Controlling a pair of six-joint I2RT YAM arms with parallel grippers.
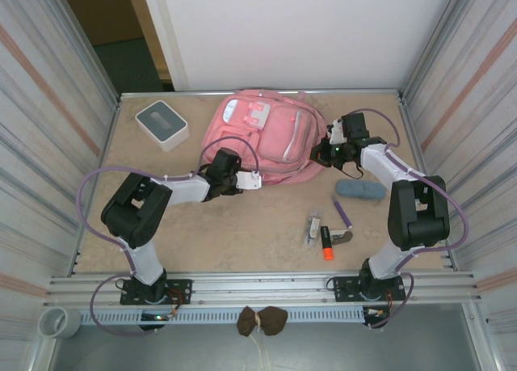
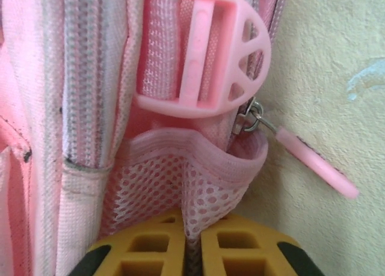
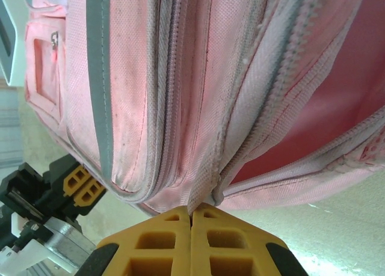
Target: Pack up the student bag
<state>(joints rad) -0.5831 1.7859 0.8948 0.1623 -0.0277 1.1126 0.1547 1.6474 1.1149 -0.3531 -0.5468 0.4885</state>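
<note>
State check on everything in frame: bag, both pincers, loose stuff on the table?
student bag: lying flat, one zip parted, pink lining showing.
left pincer: closing on student bag, pinching its mesh side pocket.
right pincer: shut on student bag, at the seam beside the parted zip.
grey-and-white box: upright, apart from the bag.
blue pouch: lying on the table, not yet packed.
purple pen: loose on the table.
</note>
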